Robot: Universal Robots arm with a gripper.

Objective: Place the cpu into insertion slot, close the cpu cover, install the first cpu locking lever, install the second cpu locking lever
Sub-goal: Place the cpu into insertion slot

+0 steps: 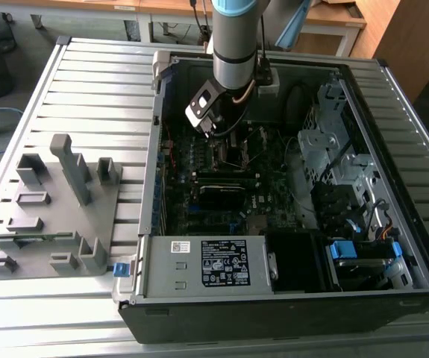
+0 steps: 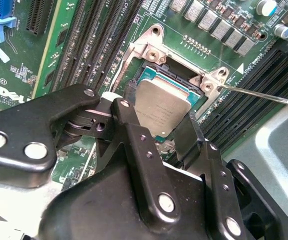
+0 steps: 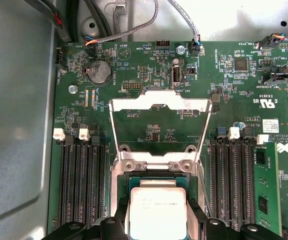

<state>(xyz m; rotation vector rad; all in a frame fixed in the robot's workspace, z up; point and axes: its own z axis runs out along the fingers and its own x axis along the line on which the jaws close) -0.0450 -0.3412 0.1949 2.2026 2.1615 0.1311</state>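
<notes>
My gripper (image 2: 156, 122) is down inside the computer case (image 1: 148, 224), over the dark green motherboard (image 1: 199, 160). Its two black fingers (image 2: 128, 117) flank the cpu (image 2: 164, 105), a flat silver-grey square, and are shut on its opposite edges. The cpu sits at the insertion slot (image 2: 156, 75), level with or just above the black socket; I cannot tell whether it is seated. In the first wrist view the cpu (image 3: 156, 212) lies between the fingers over the insertion slot (image 3: 156, 176). The cpu cover (image 3: 159, 101) stands swung open beyond it. A thin metal locking lever (image 2: 264, 95) sticks out sideways from the socket.
Black memory slots (image 3: 78, 185) run along both sides of the socket. A black ribbed heatsink (image 1: 229, 195) lies close by on the board. The power supply (image 1: 214, 262) and drive cages (image 1: 333, 149) fill the case. A grey parts fixture (image 1: 50, 216) stands on the exterior view's left.
</notes>
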